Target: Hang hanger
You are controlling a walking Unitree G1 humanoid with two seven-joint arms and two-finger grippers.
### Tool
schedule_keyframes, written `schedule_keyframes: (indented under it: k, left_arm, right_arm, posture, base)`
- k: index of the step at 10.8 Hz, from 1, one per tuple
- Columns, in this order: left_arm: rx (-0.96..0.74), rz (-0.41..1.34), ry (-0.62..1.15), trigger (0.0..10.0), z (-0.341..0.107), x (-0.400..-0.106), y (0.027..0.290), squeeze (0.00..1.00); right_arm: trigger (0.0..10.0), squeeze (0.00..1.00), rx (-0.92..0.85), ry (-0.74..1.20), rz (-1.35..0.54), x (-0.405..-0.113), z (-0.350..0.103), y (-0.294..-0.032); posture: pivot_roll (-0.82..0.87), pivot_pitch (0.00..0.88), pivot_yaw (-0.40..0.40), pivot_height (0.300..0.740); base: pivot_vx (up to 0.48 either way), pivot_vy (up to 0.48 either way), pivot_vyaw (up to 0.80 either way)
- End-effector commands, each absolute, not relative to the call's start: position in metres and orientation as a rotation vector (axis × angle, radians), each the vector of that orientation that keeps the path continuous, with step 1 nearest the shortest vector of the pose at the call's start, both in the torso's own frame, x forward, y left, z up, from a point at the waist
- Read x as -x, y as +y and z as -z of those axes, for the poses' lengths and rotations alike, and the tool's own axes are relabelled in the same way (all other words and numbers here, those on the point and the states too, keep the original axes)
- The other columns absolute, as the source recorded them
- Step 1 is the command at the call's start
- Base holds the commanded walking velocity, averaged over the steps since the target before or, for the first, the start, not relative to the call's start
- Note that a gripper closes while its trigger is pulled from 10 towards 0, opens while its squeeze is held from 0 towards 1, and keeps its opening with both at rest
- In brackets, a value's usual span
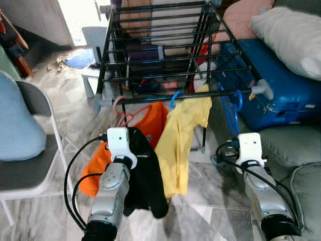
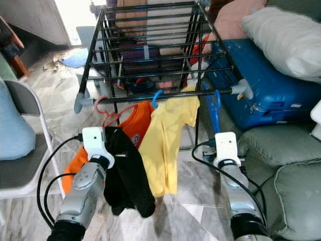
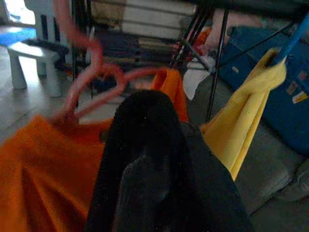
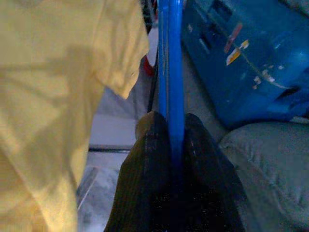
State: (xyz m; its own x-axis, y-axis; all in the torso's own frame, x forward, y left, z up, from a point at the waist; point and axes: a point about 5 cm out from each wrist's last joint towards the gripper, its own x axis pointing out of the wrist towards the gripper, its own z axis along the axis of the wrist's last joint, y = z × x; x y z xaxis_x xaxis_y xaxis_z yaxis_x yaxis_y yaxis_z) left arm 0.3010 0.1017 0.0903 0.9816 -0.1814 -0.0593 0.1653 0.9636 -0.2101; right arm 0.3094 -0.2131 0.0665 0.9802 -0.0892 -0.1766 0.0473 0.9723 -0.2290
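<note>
A black metal drying rack (image 1: pixel 165 50) fills the upper middle of the head views, its front rail running across the centre. On that rail hang a pink plastic hanger (image 1: pixel 122 111) carrying an orange shirt (image 1: pixel 150 120), a blue-hooked hanger with a yellow shirt (image 1: pixel 183 140), and, toward the right end, a bare blue plastic hanger (image 1: pixel 231 113) hooked over the rail.

The right gripper (image 4: pixel 175 145), at lower right of the head views below the rail, has its two black fingers (image 4: pixel 149 159) closed tight on the lower part of the blue plastic hanger, one on each side of it.

The left gripper (image 3: pixel 154 159) sits at lower left centre, covered by a black garment (image 1: pixel 145 175) that drapes over it and hangs down in front of the orange shirt; whether its fingers are parted or closed beneath the cloth I cannot tell.

A blue hard suitcase (image 1: pixel 281 90) lies at the right, beside a grey-green sofa (image 1: pixel 296 165). A grey folding chair (image 1: pixel 35 165) stands at the left on the marble floor (image 1: pixel 200 211).
</note>
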Motion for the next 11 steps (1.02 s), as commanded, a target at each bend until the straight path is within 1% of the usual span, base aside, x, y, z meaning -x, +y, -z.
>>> schedule_keyframes:
  k: [1,11]
  left_arm:
    - [0.226,0.172,0.059,10.0,-0.0963,-0.3011,0.097,0.0]
    - [0.219,0.17,0.072,10.0,-0.0942,-0.3005,0.0938,0.0]
  right_arm:
    - [10.0,0.0,0.221,0.176,0.049,-0.3111,-0.0702,-0.2085]
    - [10.0,0.0,0.219,0.183,0.022,-0.3112,-0.0722,-0.2023]
  posture:
    - [-0.14,0.0,0.037,0.74]
    - [-0.15,0.0,0.033,0.74]
  base:
    - [-0.345,0.0,0.0]
    - [-0.346,0.0,0.0]
